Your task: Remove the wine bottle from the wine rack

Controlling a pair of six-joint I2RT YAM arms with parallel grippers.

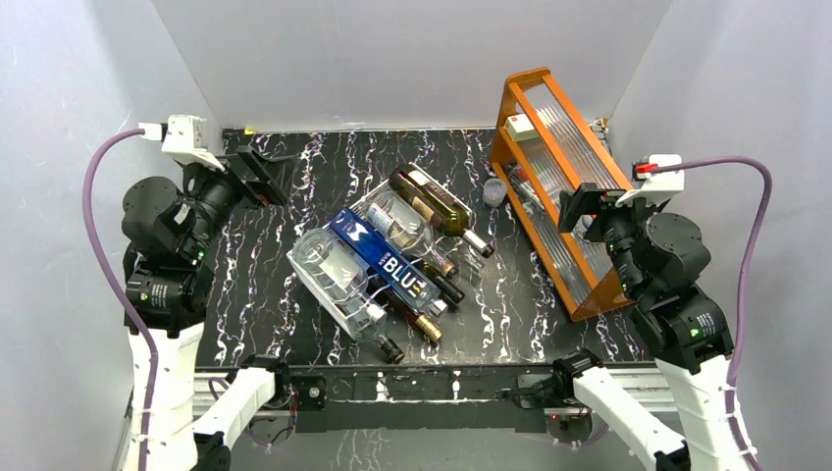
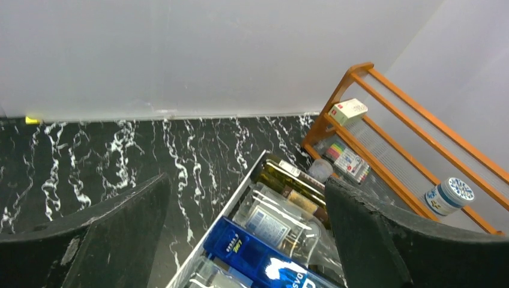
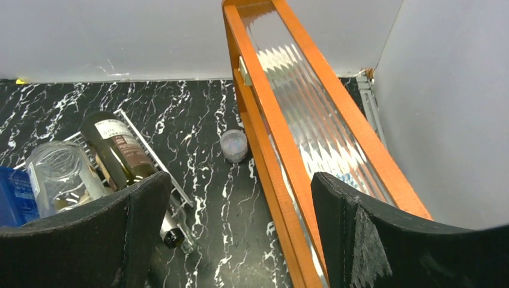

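Note:
The white wire wine rack (image 1: 321, 290) lies in the middle of the black marble table with several bottles across it. The dark olive wine bottle (image 1: 435, 201) rests on its far right end, neck pointing to the near right. It also shows as the dark bottle (image 2: 295, 181) in the left wrist view and the dark bottle (image 3: 116, 150) in the right wrist view. My left gripper (image 1: 257, 177) hovers open at the far left, away from the rack rail (image 2: 223, 221). My right gripper (image 1: 586, 206) hangs open over the orange frame, holding nothing.
A blue bottle (image 1: 388, 257) and clear bottles (image 1: 334, 270) share the rack. An orange wooden frame (image 1: 549, 147) with ribbed clear panels stands at the right, with a white box (image 2: 349, 110) and a blue-white tub (image 2: 447, 195) in it. A small clear cup (image 1: 494, 191) stands between rack and frame.

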